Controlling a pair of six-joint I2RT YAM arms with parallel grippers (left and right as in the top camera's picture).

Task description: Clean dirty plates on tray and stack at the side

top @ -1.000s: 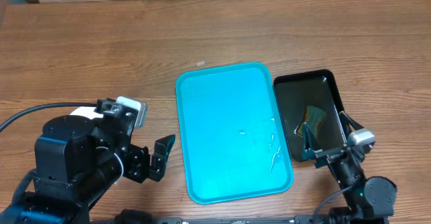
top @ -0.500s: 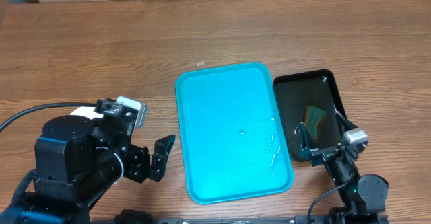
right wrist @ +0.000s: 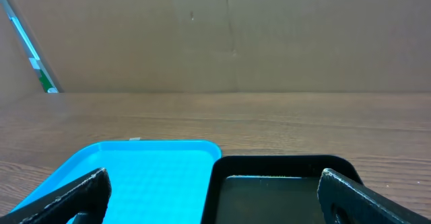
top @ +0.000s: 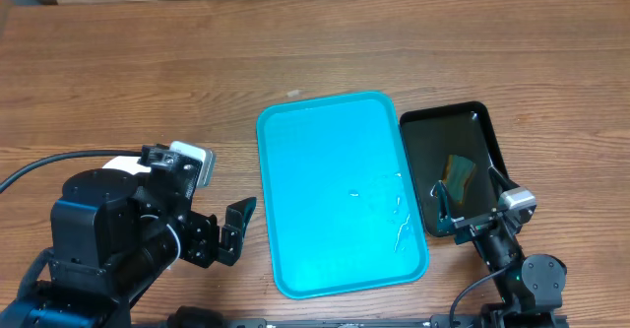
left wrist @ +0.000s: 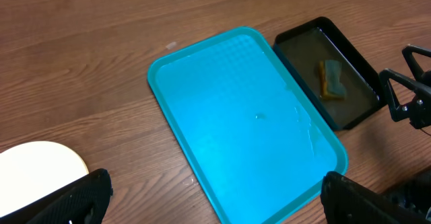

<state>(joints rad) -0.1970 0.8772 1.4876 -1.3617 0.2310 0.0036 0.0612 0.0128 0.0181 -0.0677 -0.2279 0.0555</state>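
Note:
The turquoise tray (top: 335, 121) lies bare at the table's middle, with only a few water drops on it; it also shows in the left wrist view (left wrist: 202, 96) and the right wrist view (right wrist: 135, 163). One pale round plate (left wrist: 34, 167) lies on the wood at the left, partly cut off by the frame edge; the overhead view shows only a white sliver (top: 120, 163) under the left arm. No other plates show. My left gripper (top: 231, 231) (left wrist: 215, 187) is open and empty, left of the tray's near corner. My right gripper (top: 471, 200) (right wrist: 215, 183) is open and empty at the black tray's near end.
A glossy black tray (top: 484, 121) stands right of the turquoise tray, holding liquid and a yellow-green sponge (top: 460, 170), which also shows in the left wrist view (left wrist: 332, 78). A cardboard wall (right wrist: 215, 35) runs along the table's far edge.
My right gripper has come down slightly. The left arm has not moved.

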